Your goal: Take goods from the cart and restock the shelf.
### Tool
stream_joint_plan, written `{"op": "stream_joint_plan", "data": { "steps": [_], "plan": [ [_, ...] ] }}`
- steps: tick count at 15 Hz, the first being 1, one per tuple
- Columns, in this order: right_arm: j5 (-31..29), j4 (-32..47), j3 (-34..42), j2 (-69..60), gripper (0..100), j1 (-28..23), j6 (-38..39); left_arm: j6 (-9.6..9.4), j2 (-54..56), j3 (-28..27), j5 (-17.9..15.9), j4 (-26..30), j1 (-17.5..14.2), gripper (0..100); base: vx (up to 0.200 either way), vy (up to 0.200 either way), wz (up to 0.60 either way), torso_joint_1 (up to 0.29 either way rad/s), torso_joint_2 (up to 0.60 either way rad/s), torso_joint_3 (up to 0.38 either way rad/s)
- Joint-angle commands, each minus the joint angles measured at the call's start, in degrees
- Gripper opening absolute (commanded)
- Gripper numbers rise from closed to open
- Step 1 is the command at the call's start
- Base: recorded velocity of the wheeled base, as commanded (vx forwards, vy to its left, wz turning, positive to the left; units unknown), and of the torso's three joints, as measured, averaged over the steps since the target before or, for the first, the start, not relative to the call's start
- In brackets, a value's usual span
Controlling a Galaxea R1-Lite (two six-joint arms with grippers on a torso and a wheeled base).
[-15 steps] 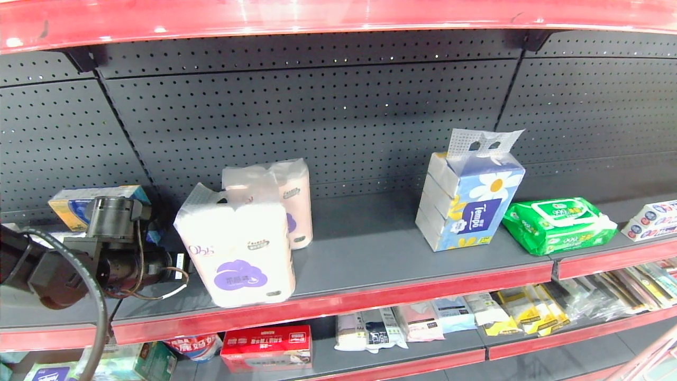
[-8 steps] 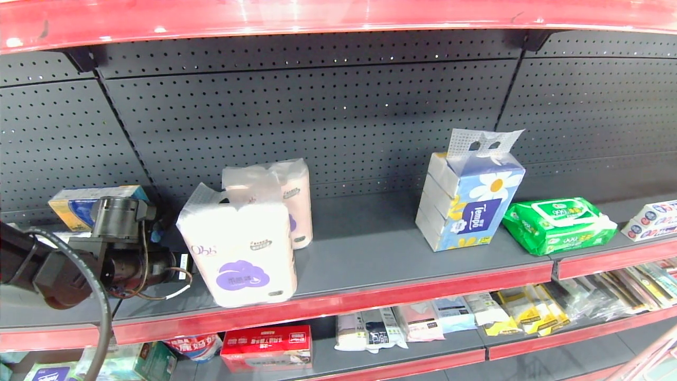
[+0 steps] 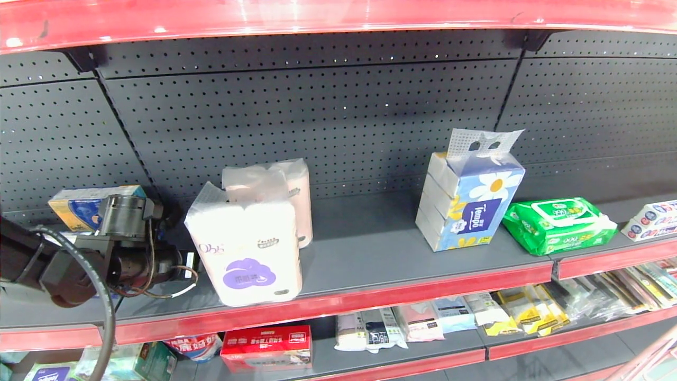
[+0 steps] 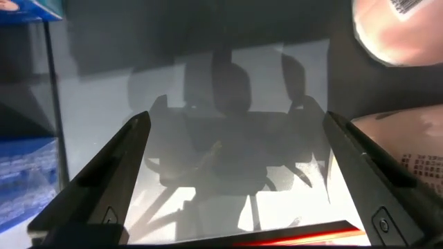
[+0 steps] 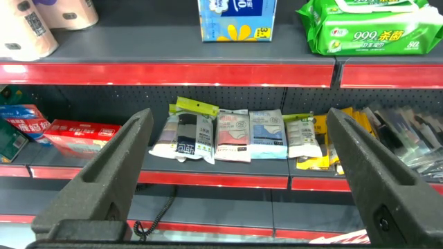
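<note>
On the grey shelf (image 3: 370, 248) stand two packs of toilet rolls. The front pack (image 3: 246, 254), white with a purple mark, sits at the shelf's red front edge and leans a little. The back pack (image 3: 293, 196), pinkish, stands just behind it toward the pegboard.

The left arm (image 3: 121, 259) lies along the shelf with its wrist just beside the front pack's left side. In the left wrist view the left pincer (image 4: 235, 121) is spread wide, with nothing between its two fingers but the shelf deck. Both packs lie off to one side of it, and I cannot tell whether a finger touches either.

The right pincer (image 5: 239, 114) is also spread wide and holds nothing. It faces the shelving from well in front, level with the lower shelf.

To the right, well apart from the rolls, one blue tissue pack (image 3: 470, 198) with a daisy print stands upright. One green wipes pack (image 3: 558, 225) lies flat just beside it. Small boxes (image 3: 653, 218) show at the right edge, but their number is unclear. One blue and yellow box (image 3: 79, 203) sits behind the left arm.

On the lower shelf lie one red box (image 3: 267, 346) and a row of flat packets (image 5: 232, 135).
</note>
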State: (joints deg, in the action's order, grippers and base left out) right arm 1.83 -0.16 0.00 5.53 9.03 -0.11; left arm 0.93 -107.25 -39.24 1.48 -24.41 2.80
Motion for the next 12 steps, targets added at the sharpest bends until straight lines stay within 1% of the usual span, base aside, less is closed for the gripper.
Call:
{"op": "stream_joint_plan", "data": {
  "steps": [1,12],
  "plan": [
    [0.0,0.0,0.0,0.1,100,0.0,-0.1,0.04,0.0,0.0,0.0,0.0,0.3,100,0.000,0.000,0.00,0.000,0.00,0.000],
    [0.0,0.0,0.0,0.1,100,0.0,-0.1,0.04,0.0,0.0,0.1,0.0,1.8,100,0.000,0.000,0.00,0.000,0.00,0.000]
  ]
}}
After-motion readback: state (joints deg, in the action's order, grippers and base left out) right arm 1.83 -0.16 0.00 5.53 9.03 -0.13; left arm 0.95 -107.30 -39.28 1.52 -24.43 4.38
